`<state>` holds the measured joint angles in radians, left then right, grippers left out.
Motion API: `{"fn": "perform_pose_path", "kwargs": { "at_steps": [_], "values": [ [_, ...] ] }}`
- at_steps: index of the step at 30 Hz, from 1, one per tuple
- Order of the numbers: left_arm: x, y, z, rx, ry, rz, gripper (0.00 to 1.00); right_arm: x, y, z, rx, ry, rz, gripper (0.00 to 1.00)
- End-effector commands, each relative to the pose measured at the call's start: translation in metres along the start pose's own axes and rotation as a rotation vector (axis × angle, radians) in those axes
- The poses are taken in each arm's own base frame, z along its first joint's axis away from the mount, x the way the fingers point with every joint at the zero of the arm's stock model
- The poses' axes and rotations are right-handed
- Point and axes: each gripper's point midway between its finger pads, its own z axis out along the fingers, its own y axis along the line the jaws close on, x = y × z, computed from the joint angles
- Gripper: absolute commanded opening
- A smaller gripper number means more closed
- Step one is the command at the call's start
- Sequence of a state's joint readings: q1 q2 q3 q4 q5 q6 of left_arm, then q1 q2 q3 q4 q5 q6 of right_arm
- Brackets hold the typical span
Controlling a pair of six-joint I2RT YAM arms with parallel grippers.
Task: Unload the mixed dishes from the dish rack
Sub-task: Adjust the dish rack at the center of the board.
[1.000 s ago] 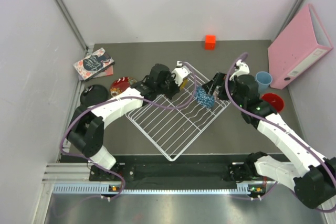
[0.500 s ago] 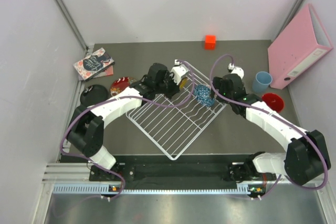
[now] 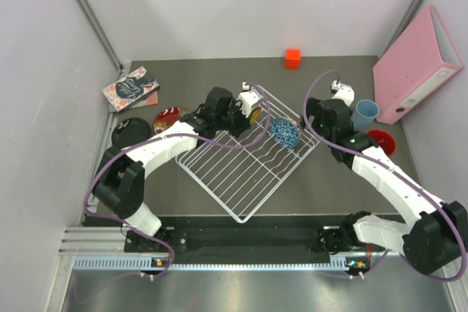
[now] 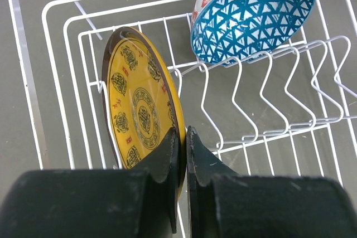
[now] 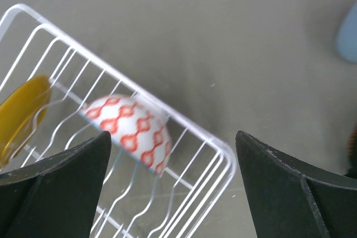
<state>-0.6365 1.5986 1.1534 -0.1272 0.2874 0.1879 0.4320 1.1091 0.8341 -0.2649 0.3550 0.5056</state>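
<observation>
- The left gripper (image 4: 181,154) has its two fingers pinched on the near rim of the yellow plate (image 4: 139,110); one finger sits on each face, so the jaws are gripping it
- That plate stands on edge in the wire slots at the left of the left wrist view; in the overhead view it is at the upper corner of the rack (image 3: 234,195), mostly hidden under the wrist
- The right gripper (image 5: 173,190) has its fingers spread wide with nothing between them; it hangs over the upper right edge of the rack and touches no dish
- The bowl (image 4: 251,18), blue-patterned, lies tipped on its side against the zigzag prongs at the upper right of the left wrist view; in the right wrist view it sits near the tip of the left-hand finger
- Already out on the table (image 3: 219,71): a light blue cup (image 3: 365,113) and a bowl (image 3: 379,140) with a red inside at the right of the overhead view; a black plate (image 3: 131,131) and a reddish plate (image 3: 170,117) at the left
- Left in the rack, as far as can be seen: only the yellow plate and the bowl; I cannot find a green plate in any view
- My judgement: the unloading is well past half; the plate is gripped but not yet lifted clear, and the bowl looks like the right arm's job
- Around the edges of the overhead view: a book (image 3: 131,87) at the upper left, an orange-red cube (image 3: 292,58) at the top centre and a pink binder (image 3: 417,63) at the upper right; none belongs to the job
</observation>
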Motion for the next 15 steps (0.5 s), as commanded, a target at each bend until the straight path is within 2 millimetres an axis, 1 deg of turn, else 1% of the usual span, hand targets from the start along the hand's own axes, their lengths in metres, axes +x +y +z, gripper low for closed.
{"fn": "perform_pose_path", "kwargs": {
  "at_steps": [1, 2, 3, 4, 6, 7, 9, 10, 12, 13, 15],
  "values": [
    [-0.046, -0.001, -0.01, 0.006, -0.159, 0.033, 0.0, -0.017, -0.015, 0.014, 0.1, -0.017, -0.019, 0.91],
    [-0.046, -0.001, -0.01, 0.005, -0.159, 0.03, 0.0, -0.007, -0.018, 0.023, 0.108, 0.018, -0.023, 0.91],
    [-0.047, -0.001, -0.01, 0.005, -0.16, 0.03, 0.0, 0.002, -0.019, 0.027, 0.109, 0.039, -0.022, 0.91],
    [-0.047, -0.002, -0.011, 0.008, -0.161, 0.029, 0.0, 0.006, -0.017, 0.031, 0.103, 0.045, -0.018, 0.89],
    [-0.048, -0.002, -0.012, 0.007, -0.163, 0.03, 0.0, 0.021, -0.022, 0.039, 0.118, 0.078, -0.022, 0.87],
    [-0.046, -0.001, -0.013, 0.005, -0.16, 0.028, 0.0, 0.024, -0.024, 0.041, 0.123, 0.086, -0.023, 0.84],
    [-0.049, -0.002, -0.016, 0.001, -0.173, 0.034, 0.0, 0.033, -0.028, 0.047, 0.135, 0.113, -0.026, 0.79],
    [-0.049, -0.002, -0.017, 0.001, -0.173, 0.036, 0.0, 0.038, -0.028, 0.048, 0.129, 0.129, -0.025, 0.72],
    [-0.048, -0.002, -0.017, 0.001, -0.173, 0.035, 0.0, 0.044, -0.03, 0.052, 0.131, 0.147, -0.024, 0.62],
    [-0.049, -0.003, -0.017, 0.004, -0.175, 0.035, 0.0, 0.048, -0.029, 0.053, 0.126, 0.157, -0.023, 0.5],
    [-0.049, -0.003, -0.015, 0.006, -0.174, 0.031, 0.0, 0.054, -0.03, 0.054, 0.124, 0.171, -0.022, 0.34]
  ]
}}
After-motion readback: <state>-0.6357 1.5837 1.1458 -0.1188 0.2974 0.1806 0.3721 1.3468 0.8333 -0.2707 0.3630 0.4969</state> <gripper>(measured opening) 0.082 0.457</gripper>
